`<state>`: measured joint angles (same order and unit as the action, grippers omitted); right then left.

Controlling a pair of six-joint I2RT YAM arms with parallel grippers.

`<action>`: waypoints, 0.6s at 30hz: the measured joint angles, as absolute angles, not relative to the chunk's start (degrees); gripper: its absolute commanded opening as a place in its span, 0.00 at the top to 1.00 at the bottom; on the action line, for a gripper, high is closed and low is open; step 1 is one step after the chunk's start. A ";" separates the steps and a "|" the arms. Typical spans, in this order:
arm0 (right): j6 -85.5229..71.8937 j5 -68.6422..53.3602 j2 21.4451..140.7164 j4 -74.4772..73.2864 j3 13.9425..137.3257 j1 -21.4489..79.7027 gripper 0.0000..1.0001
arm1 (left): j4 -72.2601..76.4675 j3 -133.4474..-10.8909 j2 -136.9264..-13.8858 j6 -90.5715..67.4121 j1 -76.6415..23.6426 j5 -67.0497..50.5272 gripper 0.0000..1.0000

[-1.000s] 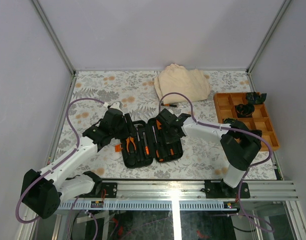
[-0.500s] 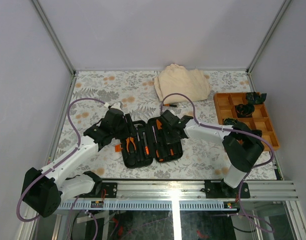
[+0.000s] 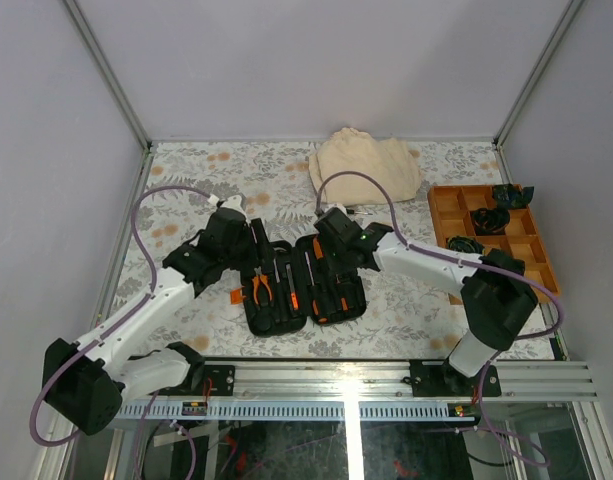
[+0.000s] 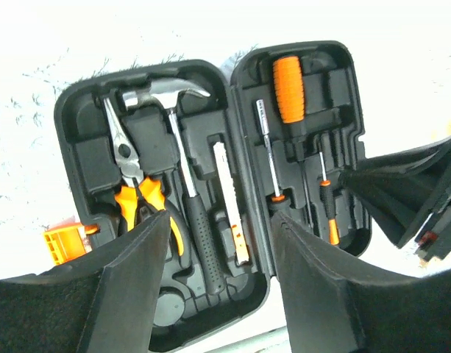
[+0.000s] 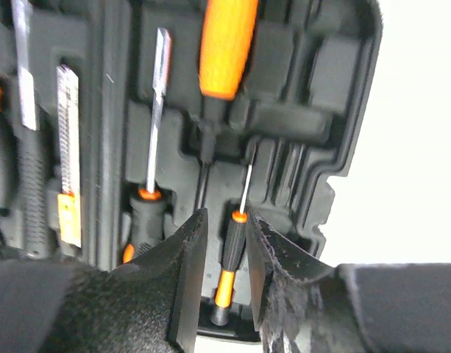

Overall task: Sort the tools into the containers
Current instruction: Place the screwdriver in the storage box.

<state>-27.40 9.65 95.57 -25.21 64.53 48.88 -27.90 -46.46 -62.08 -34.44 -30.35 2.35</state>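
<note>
The black tool case [image 3: 304, 283] lies open on the table, both halves flat. Its left half holds orange-handled pliers [image 4: 133, 184], a little hammer [image 4: 182, 169] and a narrow metal blade [image 4: 229, 198]. In the right half lie a big orange-handled screwdriver [image 4: 289, 88] and thinner screwdrivers [image 4: 268, 154]. My right gripper [image 5: 228, 217] hangs over the right half, jaws a little apart, and a small black-and-orange screwdriver [image 5: 232, 250] lies in its slot between the fingers. My left gripper [image 4: 219, 220] is open above the case's left half, holding nothing.
A beige folded cloth [image 3: 364, 165] lies at the back. One loose screwdriver [image 3: 346, 211] rests on the table just in front of it. An orange divided tray [image 3: 496, 240] with black items stands at the right. The case's orange latch [image 4: 63, 243] sticks out on its left side.
My right gripper's jaws have parted from shut, leaving the small screwdriver lying in its slot. The right arm has shifted slightly leftward and farther back. The left arm has barely moved.
</note>
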 measured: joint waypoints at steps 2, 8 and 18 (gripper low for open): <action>-25.52 10.09 94.48 -25.15 67.05 48.01 0.63 | -28.58 -48.34 -62.08 -33.15 -30.35 2.39 0.43; -19.07 8.38 93.73 -22.83 72.93 38.72 0.59 | -30.76 -50.39 -61.23 -29.93 -30.39 3.57 0.43; -10.17 3.62 106.24 -17.65 79.42 29.15 0.50 | -34.44 -50.39 -60.47 -28.10 -30.39 5.52 0.44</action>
